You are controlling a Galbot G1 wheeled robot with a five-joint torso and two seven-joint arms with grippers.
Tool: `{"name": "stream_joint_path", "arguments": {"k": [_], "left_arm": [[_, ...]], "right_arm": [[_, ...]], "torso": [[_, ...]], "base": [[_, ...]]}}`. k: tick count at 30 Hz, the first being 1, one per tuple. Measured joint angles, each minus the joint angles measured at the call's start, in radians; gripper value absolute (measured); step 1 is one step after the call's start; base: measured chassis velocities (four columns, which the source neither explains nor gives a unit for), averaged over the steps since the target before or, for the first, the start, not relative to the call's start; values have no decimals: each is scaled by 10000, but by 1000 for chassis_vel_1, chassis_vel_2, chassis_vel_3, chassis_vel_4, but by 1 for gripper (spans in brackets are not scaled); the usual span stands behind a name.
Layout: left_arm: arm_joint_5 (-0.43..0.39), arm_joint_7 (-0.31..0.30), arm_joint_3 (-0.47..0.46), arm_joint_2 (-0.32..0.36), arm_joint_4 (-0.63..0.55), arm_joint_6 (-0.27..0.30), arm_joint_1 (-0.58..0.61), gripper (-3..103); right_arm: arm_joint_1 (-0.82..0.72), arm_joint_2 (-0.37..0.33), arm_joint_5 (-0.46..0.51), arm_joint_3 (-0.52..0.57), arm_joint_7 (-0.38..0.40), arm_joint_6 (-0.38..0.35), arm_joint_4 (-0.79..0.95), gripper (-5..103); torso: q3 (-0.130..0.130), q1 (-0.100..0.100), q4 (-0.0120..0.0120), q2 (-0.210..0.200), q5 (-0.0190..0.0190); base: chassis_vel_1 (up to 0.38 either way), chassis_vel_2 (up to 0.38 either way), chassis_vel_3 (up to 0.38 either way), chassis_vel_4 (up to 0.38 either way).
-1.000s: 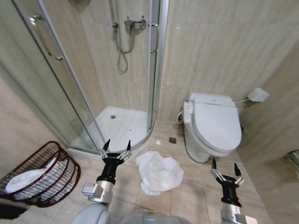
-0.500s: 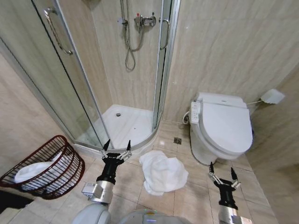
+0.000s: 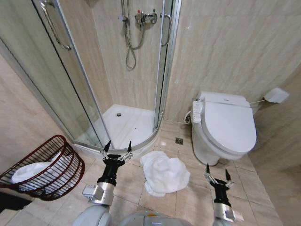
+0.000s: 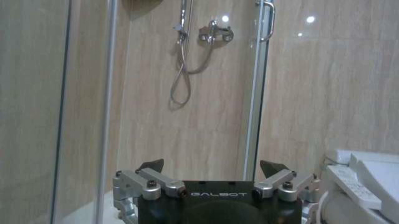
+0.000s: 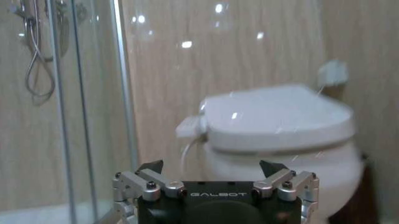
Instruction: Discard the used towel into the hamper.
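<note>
Between spread left gripper (image 3: 117,147) and toilet (image 3: 225,128): towel (image 3: 162,173) (crumpled); right gripper (image 3: 217,175) spread; hamper (image 3: 60,165) leftward

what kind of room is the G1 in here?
A bathroom, quite plainly: a glass-walled corner shower with a hose and mixer tap, a white toilet with its lid shut, and tiled floor and walls. A crumpled white towel lies on the floor.

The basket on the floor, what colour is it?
Dark reddish-brown wicker basket, clearest in the head view.
</note>
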Motion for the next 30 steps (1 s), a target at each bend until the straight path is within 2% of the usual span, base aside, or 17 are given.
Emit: {"name": "stream_joint_path", "arguments": {"k": [2,6,16,18,22,30], "left_arm": [[0,0,0,0,0,0,0,100],[0,0,1,0,0,0,1,100],[0,0,1,0,0,0,1,100],[0,0,0,0,0,0,0,100],[0,0,0,0,0,0,1,100],[0,0,0,0,0,0,0,100]], "right_arm": [[275,-149,120,-340,-18,-513,-117,100],[653,-377,164,-901,-102,-1091,-391,100],[1230,-711,-62,-1624,-17,-1331,-1365,100],[1622,-920,-94,-1816,66,-1393,-2072,100],[2245,-1230,-45,-2024,109,-1489,-3215,100],[2836,-1622,430,-2536,-84,-1885,-4159,100]], "torso": [[-77,-33,-1,-108,0],[-187,-94,-1,-280,-1],[-426,-195,-2,-619,-2],[-508,-233,-1,-736,1],[-552,-246,-1,-796,3],[-553,-245,-3,-793,-2]], "base": [[0,0,0,0],[0,0,0,0],[0,0,0,0],[0,0,0,0],[0,0,0,0],[0,0,0,0]]}}
